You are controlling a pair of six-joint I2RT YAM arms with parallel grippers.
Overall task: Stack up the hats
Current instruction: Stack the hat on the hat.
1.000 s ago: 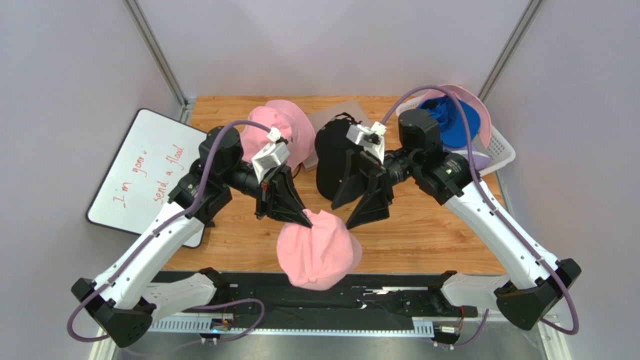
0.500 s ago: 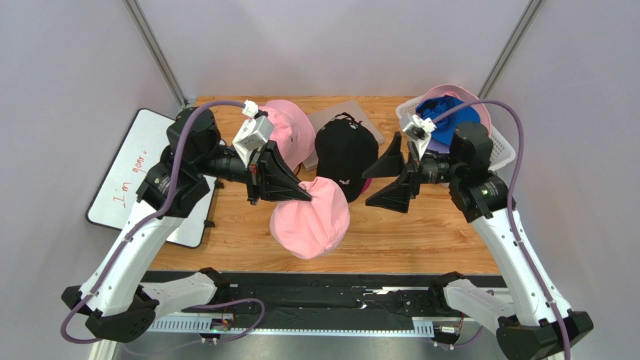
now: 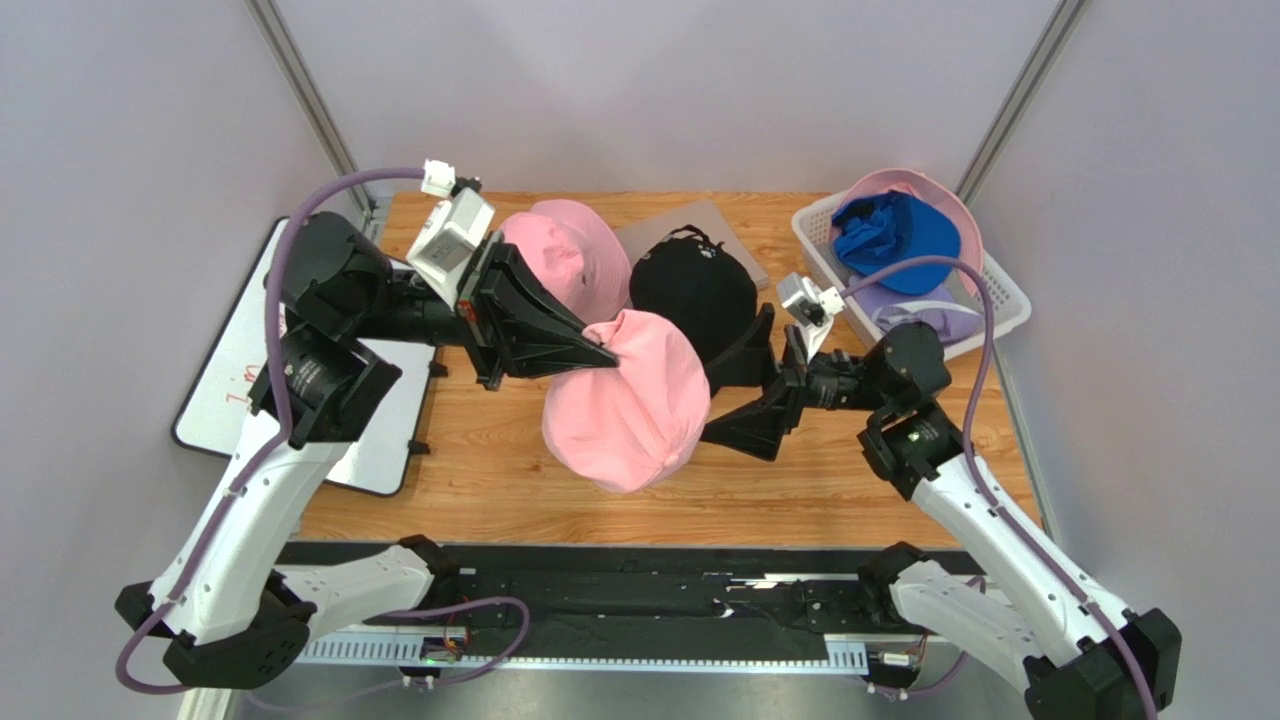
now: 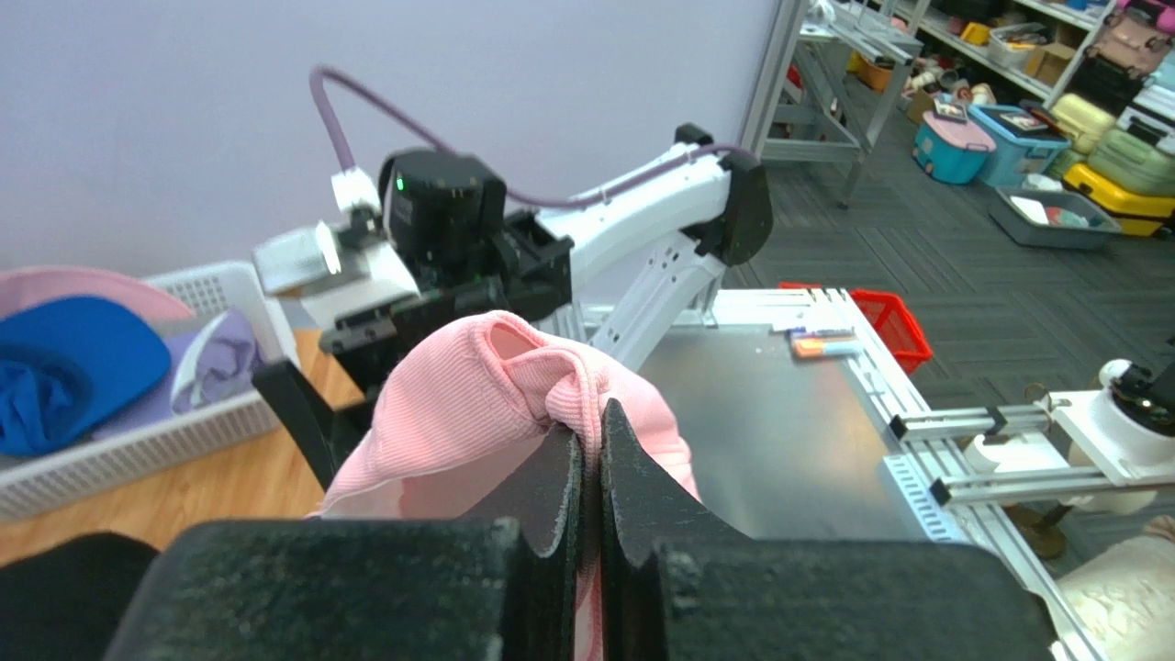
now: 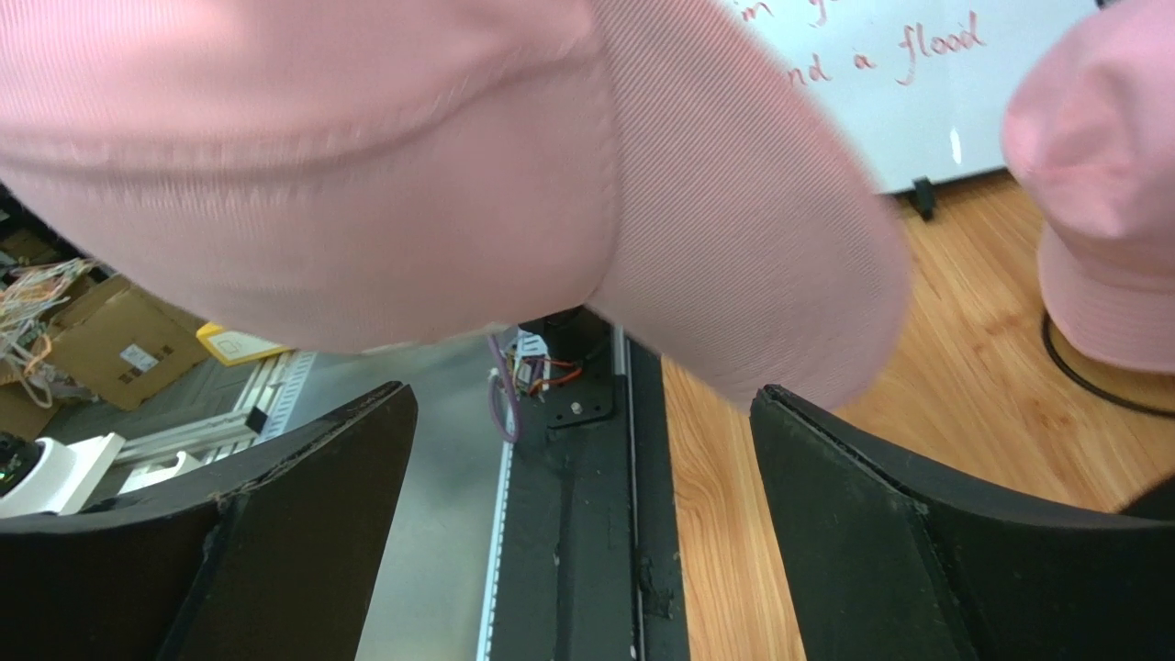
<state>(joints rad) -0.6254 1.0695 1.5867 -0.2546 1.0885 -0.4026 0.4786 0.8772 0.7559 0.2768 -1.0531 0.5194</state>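
Pink ribbed cloth is pinched in the closed left pincer [image 3: 609, 357]: the pink cap [image 3: 628, 405] is held in the air above the bench [image 3: 842, 480], just in front of the black cap [image 3: 688, 293]. The right pincer [image 3: 718, 411] is spread wide, just beside the pink cap's edge. A blue cap [image 3: 902, 240] is seen in the white basket [image 3: 1004, 308].
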